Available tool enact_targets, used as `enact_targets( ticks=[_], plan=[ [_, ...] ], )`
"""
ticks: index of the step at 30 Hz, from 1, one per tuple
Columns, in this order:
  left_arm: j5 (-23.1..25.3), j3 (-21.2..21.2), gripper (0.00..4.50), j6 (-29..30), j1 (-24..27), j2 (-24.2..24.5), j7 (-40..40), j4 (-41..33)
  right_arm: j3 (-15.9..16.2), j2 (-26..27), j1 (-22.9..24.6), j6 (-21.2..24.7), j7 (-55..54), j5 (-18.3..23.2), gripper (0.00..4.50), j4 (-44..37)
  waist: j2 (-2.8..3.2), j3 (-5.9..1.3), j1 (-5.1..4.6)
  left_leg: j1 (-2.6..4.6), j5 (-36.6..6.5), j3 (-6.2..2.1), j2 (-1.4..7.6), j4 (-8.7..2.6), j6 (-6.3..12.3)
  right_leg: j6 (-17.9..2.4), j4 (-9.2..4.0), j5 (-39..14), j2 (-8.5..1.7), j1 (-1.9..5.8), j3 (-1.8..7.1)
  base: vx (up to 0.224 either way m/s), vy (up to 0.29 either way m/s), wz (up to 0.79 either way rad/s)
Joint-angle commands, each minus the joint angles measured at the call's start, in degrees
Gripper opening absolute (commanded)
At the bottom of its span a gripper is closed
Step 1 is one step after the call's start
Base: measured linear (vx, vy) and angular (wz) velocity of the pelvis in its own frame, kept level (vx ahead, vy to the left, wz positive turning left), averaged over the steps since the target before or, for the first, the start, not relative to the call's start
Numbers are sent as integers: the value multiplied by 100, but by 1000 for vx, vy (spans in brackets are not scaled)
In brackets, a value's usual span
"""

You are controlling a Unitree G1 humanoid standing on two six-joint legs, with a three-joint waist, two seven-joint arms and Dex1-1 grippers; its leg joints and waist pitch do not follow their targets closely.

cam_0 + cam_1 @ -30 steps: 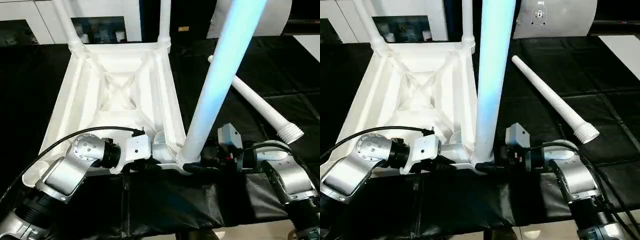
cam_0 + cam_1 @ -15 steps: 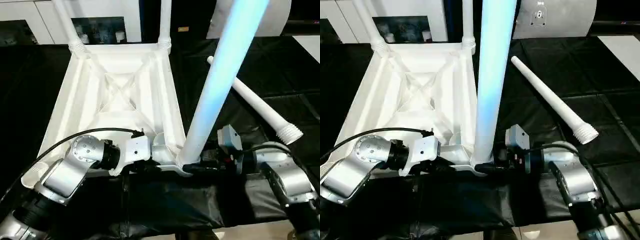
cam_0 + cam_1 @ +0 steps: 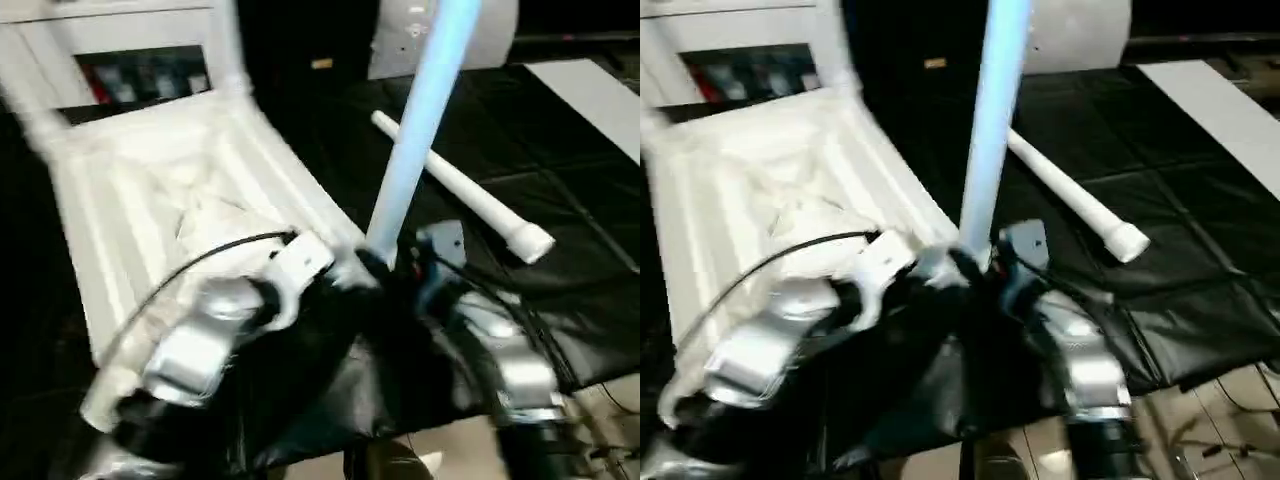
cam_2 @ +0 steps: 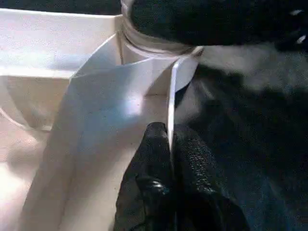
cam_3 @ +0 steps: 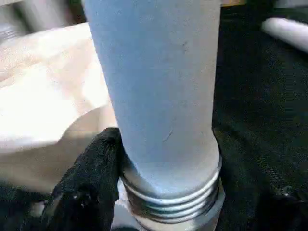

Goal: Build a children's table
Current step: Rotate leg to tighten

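Black matting underneath; left gripper pinches the table's rim, right gripper clamps the upright leg — cross-threading looks likely if it tilts.

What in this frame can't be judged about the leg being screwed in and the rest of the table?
- Upright leg: how far its thread is seated; right wrist view, the bottom edge cuts off the socket.
- Table top: far corners and their legs; eye views, motion blur.
- Loose leg: thread detail, blurred.
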Motion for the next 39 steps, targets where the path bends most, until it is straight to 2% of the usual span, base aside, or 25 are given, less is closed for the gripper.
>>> enact_targets(
  ticks=[1,2,3,5,8,9,10,11,12,14,15,16,18,21,22,24,26,28,30,32,35,38,39],
  plan=[
    [-253,-297,0,-250,-256,-629,372,0,656,600,-119,187,66,376,262,90,-64,-324,23,-22,-1234,-237,377,-456,422,-587,-551,-3040,-575,233,352,0,0,0],
    [-227,-345,0,-271,-272,-639,374,-2,611,634,-128,162,75,453,318,106,-43,-360,46,-41,-1016,-233,388,-450,501,-697,-482,-2581,-574,261,372,0,0,0],
    [-195,-400,0,-269,-279,-609,345,-23,589,632,-115,156,95,481,331,85,-22,-366,64,-46,-789,-212,408,-444,598,-841,-434,-2085,-562,252,389,0,0,0],
    [-145,-450,0,-237,-283,-597,333,-51,557,657,-96,167,88,467,337,47,-26,-371,65,-68,-608,-196,423,-441,736,-1038,-374,-1634,-564,276,399,0,0,0],
    [-95,-567,0,-329,-192,-158,-56,-165,541,299,11,51,323,277,377,-7,-22,-400,124,-87,-230,-177,398,-408,927,-1166,-325,-1198,-584,318,400,0,0,0],
    [-91,-607,0,-338,-130,43,-286,-227,498,132,37,-17,411,198,382,-15,-29,-406,121,-108,-100,-176,393,-395,1013,-1184,-296,-1055,-584,336,402,0,0,0],
    [-91,-607,0,-338,-130,43,-286,-227,498,132,37,-17,411,198,400,-15,-30,-409,120,-117,-39,-175,383,-387,1063,-1194,-292,-1000,-577,339,397,0,0,0],
    [-89,-640,0,-354,-75,331,-542,-284,377,-141,85,-62,692,270,413,-98,-21,-412,113,-112,39,-170,394,-379,1125,-1226,-285,-932,-581,331,399,0,0,0],
    [-89,-659,0,-386,-59,462,-646,-299,330,-271,111,-95,834,312,422,-140,-24,-415,125,-122,64,-175,390,-371,1167,-1233,-269,-920,-575,347,393,0,0,0],
    [-116,-672,0,-451,-36,670,-820,-313,279,-556,163,-109,1170,437,422,-222,-24,-389,134,-106,-44,-161,401,-372,1189,-1237,-291,-1081,-565,322,392,0,0,0],
    [-140,-677,0,-529,-18,856,-1000,-301,271,-894,216,-259,1596,499,434,-278,-16,-388,161,-96,-90,-165,394,-370,1178,-1216,-301,-1169,-560,327,383,0,0,0],
    [-143,-698,0,-598,-9,944,-1100,-292,254,-1022,230,-285,1755,529,443,-289,-18,-370,214,-76,-196,-155,412,-381,1145,-1155,-328,-1420,-552,304,388,0,0,0],
    [-188,-728,0,-707,24,1097,-1303,-290,212,-1233,241,-298,2040,608,443,-292,-8,-371,246,-45,-230,-154,440,-392,1058,-1182,-328,-1523,-552,272,394,0,0,0],
    [-296,-773,0,-872,85,1400,-1701,-273,81,-1609,201,-323,2598,823,443,-214,-11,-369,296,-25,-356,-159,450,-401,974,-1169,-328,-1608,-556,280,404,0,0,0],
    [-296,-800,0,-954,90,1514,-1841,-244,89,-1754,183,-394,2849,857,443,-190,13,-369,308,-23,-358,-162,453,-400,972,-1188,-323,-1584,-554,273,403,0,0,0],
    [-371,-850,0,-1087,93,1754,-2174,-204,184,-2102,165,-557,3439,915,443,-178,-4,-379,338,-5,-350,-147,452,-392,967,-1236,-312,-1467,-558,267,412,0,0,0],
    [-457,-884,0,-1259,69,1886,-2407,-175,261,-2268,111,-741,3635,849,443,-91,-5,-378,353,-26,-325,-154,449,-395,985,-1273,-296,-1407,-556,284,409,0,0,0],
    [-693,-916,0,-1793,92,2111,-2971,-105,389,-2518,0,-1030,4015,765,443,90,-25,-389,361,-36,-286,-151,430,-383,1002,-1295,-289,-1427,-566,292,410,0,0,0],
    [-739,-952,0,-1984,106,2229,-3204,-70,477,-2616,-31,-1194,4229,721,443,120,-23,-391,373,-34,-318,-145,431,-381,1000,-1253,-299,-1539,-571,290,412,0,0,0],
    [-732,-977,0,-2058,101,2280,-3280,-47,505,-2648,-29,-1180,4350,766,443,89,-10,-388,394,-15,-299,-145,456,-389,1001,-1266,-294,-1527,-561,276,414,0,0,0],
    [-721,-1045,0,-2319,35,2431,-3509,114,606,-2755,-84,-1062,4783,938,443,93,-22,-407,442,0,-203,-144,467,-383,1038,-1333,-260,-1368,-563,273,419,0,0,0],
    [-691,-1116,0,-2511,-45,2548,-3702,231,840,-2928,-140,-1111,5239,924,443,222,-15,-406,469,13,-189,-138,472,-379,1043,-1391,-254,-1298,-560,265,419,0,0,0],
    [-692,-1128,0,-2623,-64,2578,-3792,289,953,-2999,-150,-1182,5383,893,427,286,-22,-409,470,-1,-203,-140,471,-379,1032,-1390,-248,-1304,-566,281,420,0,0,0]
  ],
)
